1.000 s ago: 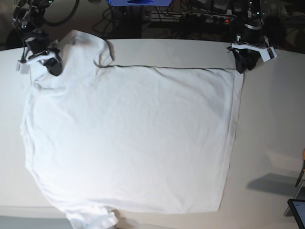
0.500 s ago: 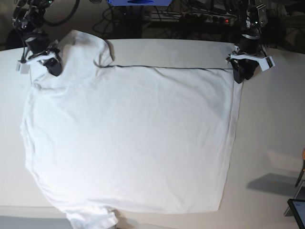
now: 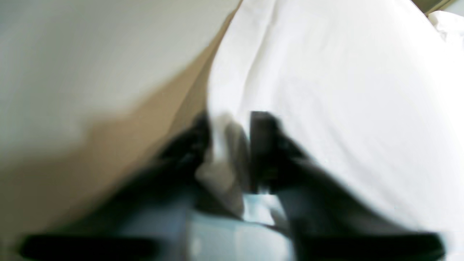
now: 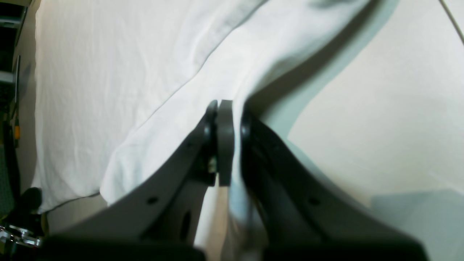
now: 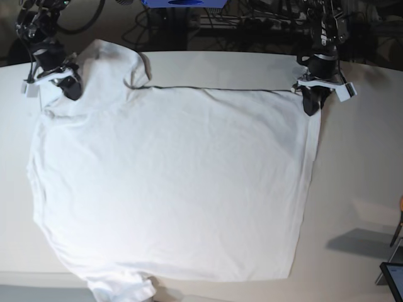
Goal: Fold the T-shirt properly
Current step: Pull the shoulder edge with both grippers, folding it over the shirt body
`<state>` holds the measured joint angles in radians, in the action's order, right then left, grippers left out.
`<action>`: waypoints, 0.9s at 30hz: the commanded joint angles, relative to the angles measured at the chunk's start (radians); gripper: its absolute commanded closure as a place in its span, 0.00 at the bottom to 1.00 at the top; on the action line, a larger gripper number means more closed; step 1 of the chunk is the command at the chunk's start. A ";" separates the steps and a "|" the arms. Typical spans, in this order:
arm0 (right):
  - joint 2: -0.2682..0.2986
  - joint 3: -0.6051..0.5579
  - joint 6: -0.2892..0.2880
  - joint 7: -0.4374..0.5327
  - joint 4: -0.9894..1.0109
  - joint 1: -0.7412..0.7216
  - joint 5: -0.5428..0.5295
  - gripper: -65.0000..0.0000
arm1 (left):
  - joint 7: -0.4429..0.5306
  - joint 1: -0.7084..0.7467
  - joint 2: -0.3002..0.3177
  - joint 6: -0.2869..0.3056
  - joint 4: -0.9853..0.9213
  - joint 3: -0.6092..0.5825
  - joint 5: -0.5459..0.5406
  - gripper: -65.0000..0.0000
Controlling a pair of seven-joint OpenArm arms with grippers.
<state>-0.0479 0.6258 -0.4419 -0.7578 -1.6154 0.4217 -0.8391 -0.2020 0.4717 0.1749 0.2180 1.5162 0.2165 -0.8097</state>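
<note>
The T-shirt (image 5: 170, 182) lies flat below both my hands: right hand (image 5: 69, 88) clamps its upper-left corner, left hand (image 5: 312, 104) pinches the upper-right corner.

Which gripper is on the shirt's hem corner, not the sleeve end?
The left gripper, at the T-shirt's square far corner; the right gripper grips by the sleeve.

Black, tapering fingers on each hand, left hand (image 5: 310, 107) and right hand (image 5: 69, 90), white bracket behind, screw holes along the right one's fingers (image 4: 174, 174)
</note>
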 commanded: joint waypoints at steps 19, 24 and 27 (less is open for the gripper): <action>0.035 0.003 0.013 -0.016 -0.239 0.079 0.027 1.00 | -0.061 0.155 0.038 -0.015 0.202 0.007 0.019 1.00; 0.033 0.001 0.010 -0.019 -0.345 0.107 0.025 1.00 | -0.067 0.198 0.028 -0.015 0.295 0.088 0.016 1.00; 0.033 0.001 -0.031 -0.019 -0.346 0.104 0.025 1.00 | -0.069 0.198 0.028 -0.015 0.309 0.122 0.016 1.00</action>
<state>-0.0219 0.6220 -0.4652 -0.8043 -1.9446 0.5266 -0.7967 -0.2924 0.6624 0.1940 0.2024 1.8076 0.3283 -0.7872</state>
